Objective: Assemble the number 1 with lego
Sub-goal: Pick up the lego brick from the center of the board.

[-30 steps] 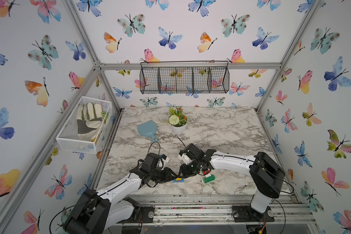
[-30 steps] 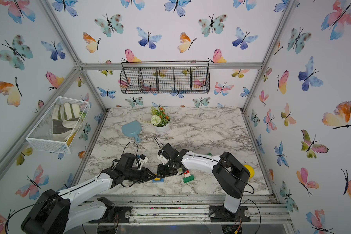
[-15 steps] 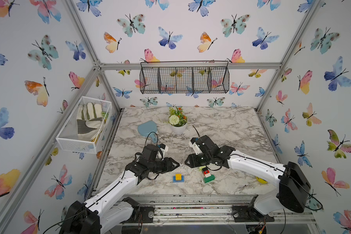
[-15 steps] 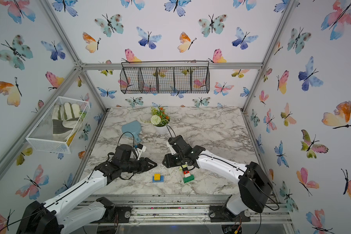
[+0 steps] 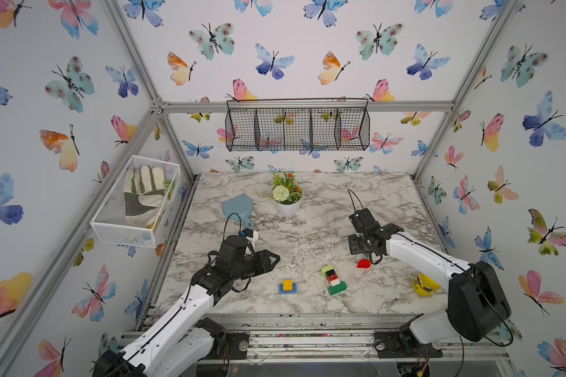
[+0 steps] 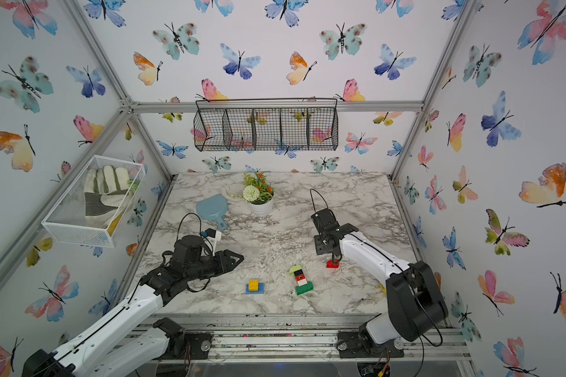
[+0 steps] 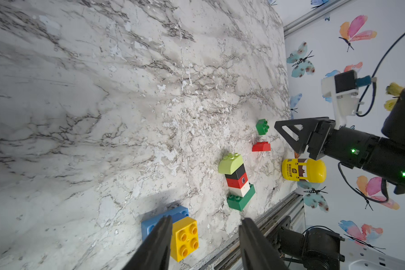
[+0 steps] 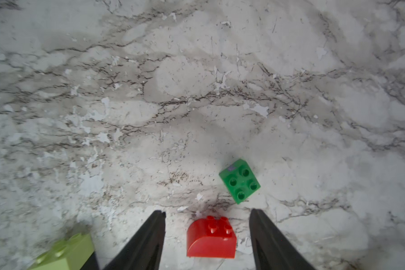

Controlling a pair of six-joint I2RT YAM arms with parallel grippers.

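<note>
Now, red brick (image 8: 211, 236): likely light, rigid, slick; best pinched on flat sides; 2 o'clock of stack (image 5: 332, 280).
Right gripper (image 8: 207, 210): parted, empty, above it.
Left gripper (image 7: 206, 217): parted, empty.

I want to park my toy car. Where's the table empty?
The table is bare in the middle, between flower pot, left tool and right tool, and at the far right corner. Crowded in front: brick stack, yellow-on-blue bricks, red brick, yellow jar.

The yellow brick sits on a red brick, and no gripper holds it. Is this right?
Not quite: the yellow brick sits on a blue brick, not a red one, as the left wrist view shows. No gripper holds it.
</note>
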